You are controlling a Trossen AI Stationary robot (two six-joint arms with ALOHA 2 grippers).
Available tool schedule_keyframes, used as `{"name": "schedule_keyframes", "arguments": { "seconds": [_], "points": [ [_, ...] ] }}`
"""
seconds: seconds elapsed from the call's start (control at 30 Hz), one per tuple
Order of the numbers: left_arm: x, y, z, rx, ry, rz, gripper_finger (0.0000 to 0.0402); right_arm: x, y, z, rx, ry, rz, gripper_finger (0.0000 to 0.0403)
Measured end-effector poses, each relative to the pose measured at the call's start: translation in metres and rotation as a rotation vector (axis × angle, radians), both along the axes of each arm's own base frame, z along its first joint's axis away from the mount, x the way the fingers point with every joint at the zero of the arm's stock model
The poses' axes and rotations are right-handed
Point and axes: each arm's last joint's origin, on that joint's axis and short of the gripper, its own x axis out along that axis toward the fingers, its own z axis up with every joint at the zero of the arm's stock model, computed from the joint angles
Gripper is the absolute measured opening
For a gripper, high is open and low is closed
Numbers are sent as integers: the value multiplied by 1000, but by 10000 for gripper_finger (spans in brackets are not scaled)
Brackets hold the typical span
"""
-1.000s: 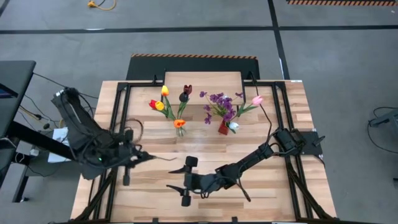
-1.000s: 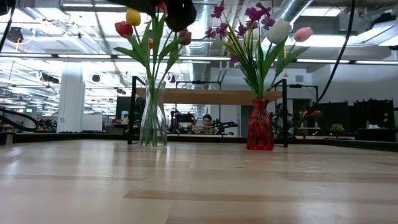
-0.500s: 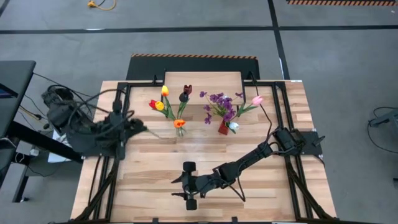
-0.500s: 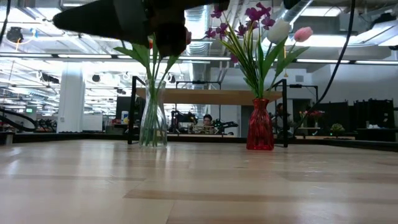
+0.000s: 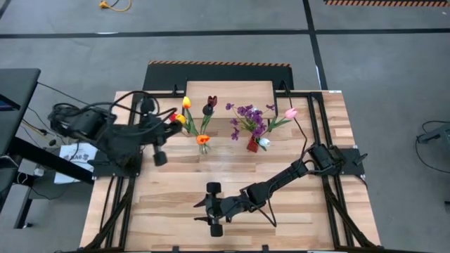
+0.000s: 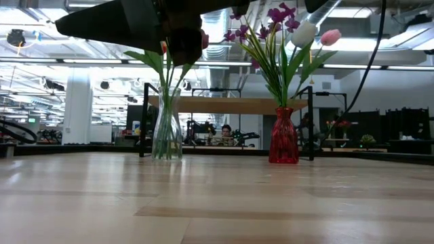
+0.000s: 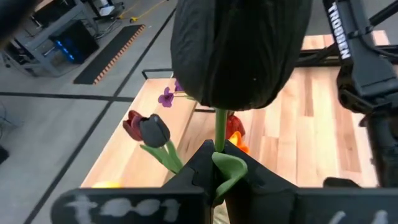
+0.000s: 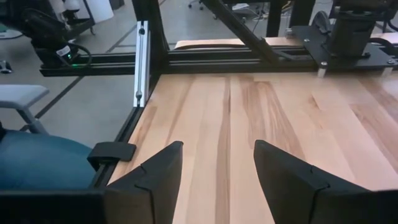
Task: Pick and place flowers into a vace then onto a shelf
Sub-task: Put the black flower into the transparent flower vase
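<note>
My left gripper (image 7: 217,165) is shut on a dark maroon tulip (image 7: 239,50) and hangs high over the table's left part (image 5: 167,126), close to the clear glass vase (image 6: 167,129) of tulips. A red vase (image 6: 283,135) holds a purple sprig plus white and pink tulips. Both vases stand on the table in front of the shelf (image 5: 228,95). My right gripper (image 8: 217,168) is open well above the boards near the front edge (image 5: 199,211), with nothing between its fingers. My left gripper pinches the dark tulip's green stem (image 7: 219,130) between its two fingers, just below the head. A green leaf (image 7: 229,173) is folded in between the fingers too. The head stands above the fingers, close to the camera. The flower is lifted clear of the table.
Black frame rails (image 5: 133,140) run along the table's left and right sides. The boards between the vases and the front edge (image 5: 211,169) are bare. In the low view the dark bulk of my right gripper (image 6: 129,20) shows before the clear vase's flowers.
My left gripper has risen and swung toward the table's far edge, nearing the clear vase, carrying the dark tulip along. My right gripper has turned at the wrist while sinking a little near the front edge.
</note>
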Motion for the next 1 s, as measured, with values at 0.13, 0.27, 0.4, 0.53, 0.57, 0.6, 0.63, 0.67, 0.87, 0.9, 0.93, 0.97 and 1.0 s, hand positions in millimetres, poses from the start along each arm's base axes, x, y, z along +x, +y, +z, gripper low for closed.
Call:
{"name": "schedule_keyframes", "arguments": {
  "seconds": [0.13,0.27,0.4,0.53,0.57,0.6,0.63,0.67,0.87,0.9,0.93,0.97,1.0],
  "points": [
    [17,6,-4,11,28,-1,0,0,0,0,0,0,0,189],
    [30,8,-6,2,24,-13,0,0,0,-1,-4,7,0,188],
    [37,10,-3,-15,-8,-40,0,-1,0,-2,-10,20,0,185],
    [39,11,-3,-21,-13,-44,0,-1,0,-2,-10,20,0,183],
    [40,12,-3,-21,-14,-38,0,-1,0,-2,-10,20,0,183],
    [40,14,-4,-21,-11,-33,0,-1,0,-2,-10,20,0,183],
    [40,14,-4,-20,-5,-30,0,-1,0,-2,-10,19,0,182],
    [41,15,-5,-19,-1,-28,0,-1,0,-2,-10,20,0,182],
    [41,16,-7,-26,10,-15,0,-1,0,-2,-10,19,0,182],
    [42,16,-9,-25,16,-14,0,-1,0,-2,-10,19,0,182],
    [42,16,-11,-25,26,-13,0,-1,0,-2,-10,19,0,182],
    [42,16,-13,-26,33,-11,0,-1,0,-2,-10,19,0,182],
    [43,16,-14,-28,36,-8,0,-1,0,-2,-10,19,0,182]
  ]
}}
